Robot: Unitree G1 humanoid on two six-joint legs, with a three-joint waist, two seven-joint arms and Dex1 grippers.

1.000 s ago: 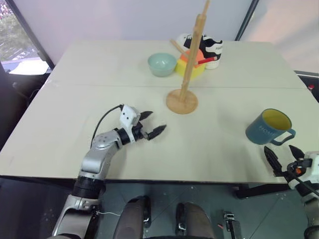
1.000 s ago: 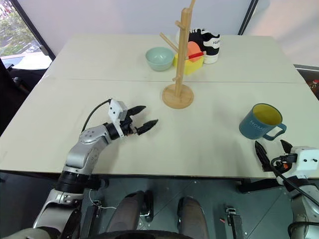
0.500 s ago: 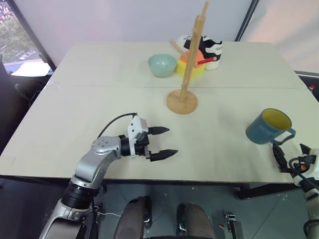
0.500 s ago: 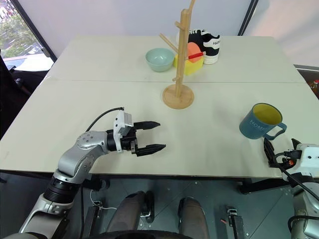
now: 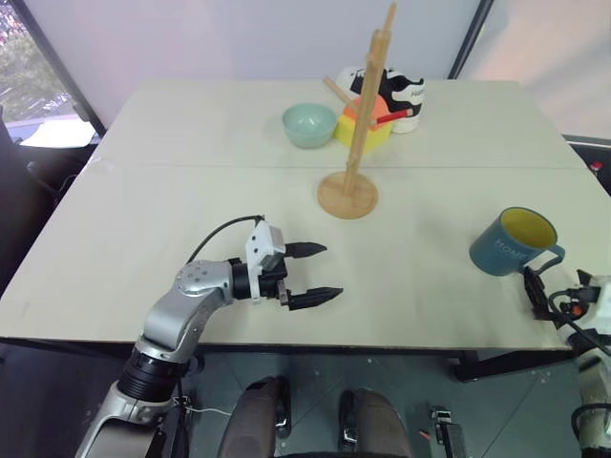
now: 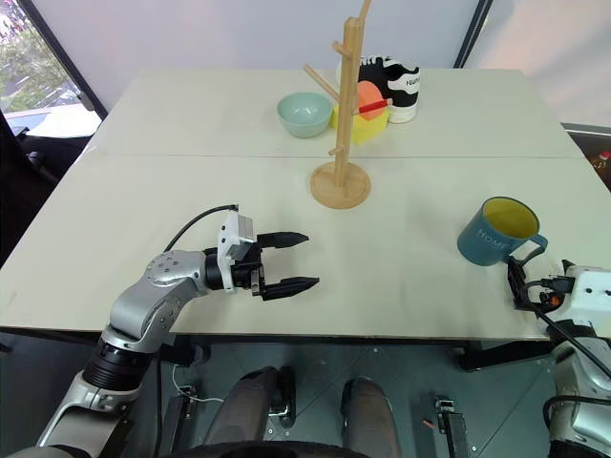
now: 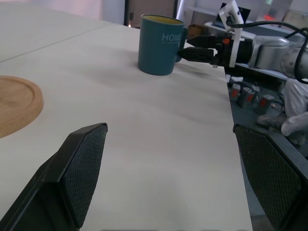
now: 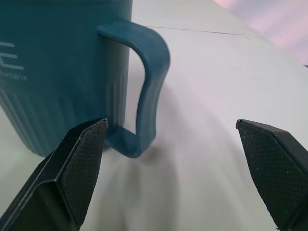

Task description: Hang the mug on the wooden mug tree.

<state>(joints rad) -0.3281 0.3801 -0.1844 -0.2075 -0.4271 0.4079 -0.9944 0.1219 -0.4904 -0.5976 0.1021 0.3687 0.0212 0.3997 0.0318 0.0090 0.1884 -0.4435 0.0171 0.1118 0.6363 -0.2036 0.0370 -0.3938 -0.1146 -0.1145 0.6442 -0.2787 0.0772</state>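
Observation:
The teal-blue mug [image 5: 511, 240] with a yellow inside stands upright near the table's front right corner, its handle [image 8: 147, 86] turned to the right and slightly toward the near edge. My right gripper [image 5: 537, 291] is open just in front of that handle, level with it, with the handle ahead of the gap and nothing between the fingers [image 8: 77, 168]. The wooden mug tree [image 5: 355, 162] stands on its round base at the table's middle, with no mug on its pegs. Over the near left part of the table, my left gripper [image 5: 329, 273] is open and empty and points right toward the mug [image 7: 159, 44].
Behind the mug tree at the back stand a pale mint-green bowl [image 5: 309, 123], a yellow-orange cup [image 5: 370, 129] and a black-and-white shoe [image 5: 399, 93]. The table's front edge [image 5: 401, 343] runs just under both grippers.
My left gripper drew back toward the near edge and turned to point right. My right gripper came forward and closer to the mug's handle. Mug and tree stayed put.

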